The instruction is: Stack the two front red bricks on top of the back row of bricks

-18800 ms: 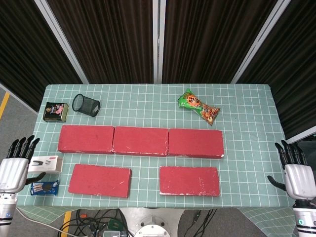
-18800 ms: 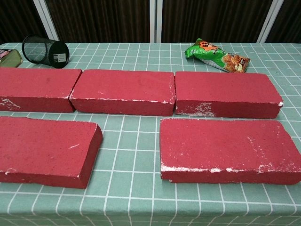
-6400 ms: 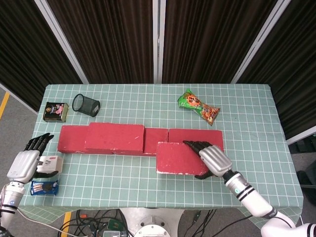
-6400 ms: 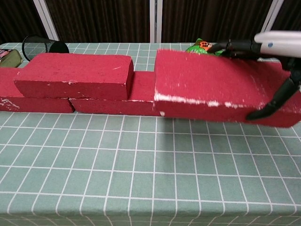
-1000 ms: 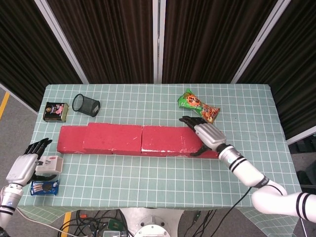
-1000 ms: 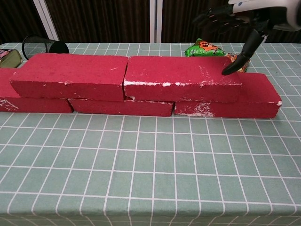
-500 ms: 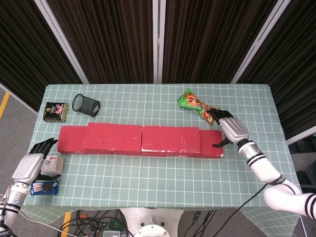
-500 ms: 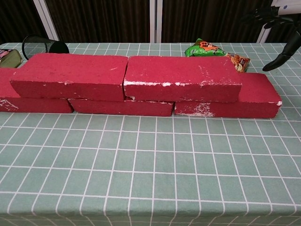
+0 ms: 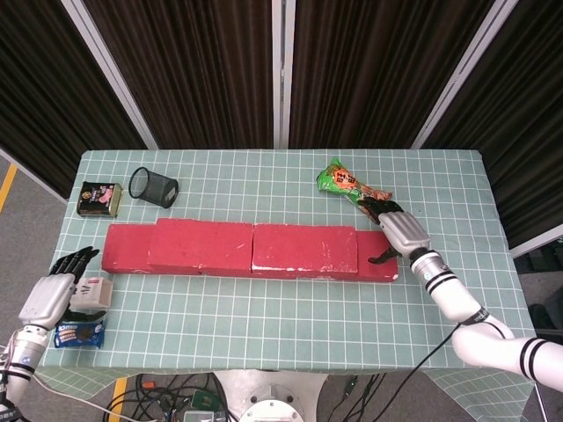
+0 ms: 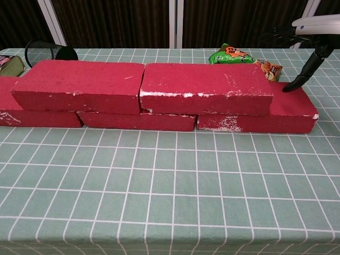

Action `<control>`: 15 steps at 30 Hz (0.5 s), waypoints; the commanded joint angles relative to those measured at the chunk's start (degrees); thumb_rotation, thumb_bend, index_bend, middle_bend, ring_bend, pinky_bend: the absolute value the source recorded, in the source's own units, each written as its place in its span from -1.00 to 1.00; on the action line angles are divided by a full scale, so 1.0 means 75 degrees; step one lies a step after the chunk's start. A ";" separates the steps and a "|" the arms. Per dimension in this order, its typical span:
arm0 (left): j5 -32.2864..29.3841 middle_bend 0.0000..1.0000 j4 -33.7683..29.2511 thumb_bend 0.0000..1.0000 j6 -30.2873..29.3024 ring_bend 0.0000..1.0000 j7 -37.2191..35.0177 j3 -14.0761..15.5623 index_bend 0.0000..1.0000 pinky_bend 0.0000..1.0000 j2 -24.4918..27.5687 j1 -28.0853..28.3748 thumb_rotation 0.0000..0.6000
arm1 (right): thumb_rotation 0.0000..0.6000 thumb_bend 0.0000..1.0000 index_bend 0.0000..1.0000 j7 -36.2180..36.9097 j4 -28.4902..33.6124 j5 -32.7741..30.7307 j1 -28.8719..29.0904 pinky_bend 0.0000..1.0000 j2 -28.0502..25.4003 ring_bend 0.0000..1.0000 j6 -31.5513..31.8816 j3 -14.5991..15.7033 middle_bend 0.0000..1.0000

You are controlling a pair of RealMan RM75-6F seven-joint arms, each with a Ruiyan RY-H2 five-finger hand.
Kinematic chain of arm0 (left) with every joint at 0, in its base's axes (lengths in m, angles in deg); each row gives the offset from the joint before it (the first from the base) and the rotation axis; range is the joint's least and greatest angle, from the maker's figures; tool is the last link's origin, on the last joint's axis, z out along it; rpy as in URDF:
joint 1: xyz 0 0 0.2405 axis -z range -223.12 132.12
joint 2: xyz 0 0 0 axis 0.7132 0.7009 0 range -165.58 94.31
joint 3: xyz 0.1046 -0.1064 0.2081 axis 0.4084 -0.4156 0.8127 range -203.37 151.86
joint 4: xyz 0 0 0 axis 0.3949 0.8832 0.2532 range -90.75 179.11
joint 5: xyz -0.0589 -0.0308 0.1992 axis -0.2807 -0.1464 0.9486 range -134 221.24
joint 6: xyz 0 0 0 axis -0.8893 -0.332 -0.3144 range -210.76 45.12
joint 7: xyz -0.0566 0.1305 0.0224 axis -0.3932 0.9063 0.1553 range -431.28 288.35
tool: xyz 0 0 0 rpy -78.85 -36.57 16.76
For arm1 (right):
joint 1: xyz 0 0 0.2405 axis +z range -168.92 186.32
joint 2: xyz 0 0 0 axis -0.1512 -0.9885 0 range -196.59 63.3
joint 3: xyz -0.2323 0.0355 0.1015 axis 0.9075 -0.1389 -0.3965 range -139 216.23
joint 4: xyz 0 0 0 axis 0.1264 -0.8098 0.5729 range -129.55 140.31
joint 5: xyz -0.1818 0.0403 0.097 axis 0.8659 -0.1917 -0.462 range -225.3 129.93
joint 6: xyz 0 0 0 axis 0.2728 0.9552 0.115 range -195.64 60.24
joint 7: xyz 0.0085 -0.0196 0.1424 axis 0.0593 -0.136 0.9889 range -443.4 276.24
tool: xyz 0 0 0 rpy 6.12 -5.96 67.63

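Note:
Two red bricks lie end to end on the back row: the left top brick [image 9: 202,246] [image 10: 79,85] and the right top brick [image 9: 303,251] [image 10: 204,87]. The back row's left end [image 9: 123,249] and its right brick [image 9: 378,264] [image 10: 289,109] stick out from under them. My right hand [image 9: 400,233] [image 10: 308,32] hovers at the right end, holding nothing and fingers apart, with its thumb tip at the right back brick's top. My left hand [image 9: 51,294] is open at the table's left edge, away from the bricks.
A green snack bag [image 9: 354,191] [image 10: 241,58] lies just behind my right hand. At the back left are a black mesh cup [image 9: 153,186] and a tin [image 9: 98,199]. Next to my left hand are a white box [image 9: 92,293] and a cookie packet [image 9: 79,334].
My right hand let go of the right top brick and pulled off to the right. It has since come back a little, thumb tip lowered to the right back brick. Bricks have not moved since.

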 commanded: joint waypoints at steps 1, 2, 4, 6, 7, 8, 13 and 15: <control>0.0006 -1.00 0.0020 -1.00 0.0003 -1.00 -0.0016 0.0004 -0.93 -1.00 -0.0008 -0.0002 1.00 | 1.00 -0.99 -1.00 -0.0090 -0.0056 -0.0079 0.0039 -1.00 0.0099 -1.00 -0.0014 -0.0028 -1.00; 0.0009 -1.00 0.0028 -1.00 0.0003 -1.00 -0.0021 0.0006 -0.93 -1.00 -0.0011 -0.0003 1.00 | 1.00 -0.99 -1.00 -0.0119 -0.0081 -0.0112 0.0051 -1.00 0.0153 -1.00 -0.0008 -0.0044 -1.00; 0.0013 -1.00 0.0036 -1.00 -0.0004 -1.00 -0.0029 0.0005 -0.93 -1.00 -0.0011 -0.0006 1.00 | 1.00 -0.99 -1.00 -0.0147 -0.0127 -0.0159 0.0055 -1.00 0.0257 -1.00 0.0044 -0.0082 -1.00; 0.0005 -1.00 0.0047 -1.00 -0.0005 -1.00 -0.0040 0.0004 -0.93 -1.00 -0.0015 -0.0009 1.00 | 1.00 -0.99 -1.00 -0.0164 -0.0189 -0.0171 0.0060 -1.00 0.0373 -1.00 0.0092 -0.0119 -1.00; 0.0004 -1.00 0.0051 -1.00 -0.0004 -1.00 -0.0046 0.0005 -0.93 -1.00 -0.0014 -0.0011 1.00 | 1.00 -0.99 -1.00 -0.0166 -0.0213 -0.0174 0.0064 -1.00 0.0410 -1.00 0.0096 -0.0132 -1.00; 0.0005 -1.00 0.0055 -1.00 -0.0001 -1.00 -0.0052 0.0007 -0.93 -1.00 -0.0012 -0.0011 1.00 | 1.00 -0.99 -1.00 -0.0169 -0.0242 -0.0178 0.0072 -1.00 0.0450 -1.00 0.0092 -0.0149 -1.00; 0.0012 -1.00 0.0072 -1.00 0.0003 -1.00 -0.0075 0.0013 -0.93 -1.00 -0.0010 -0.0016 1.00 | 1.00 -0.99 -1.00 -0.0210 -0.0285 -0.0204 0.0100 -1.00 0.0529 -1.00 0.0057 -0.0195 -1.00; 0.0009 -1.00 0.0081 -1.00 0.0012 -1.00 -0.0082 0.0014 -0.93 -1.00 -0.0011 -0.0014 1.00 | 1.00 -0.99 -1.00 -0.0231 -0.0288 -0.0217 0.0110 -1.00 0.0542 -1.00 0.0048 -0.0214 -1.00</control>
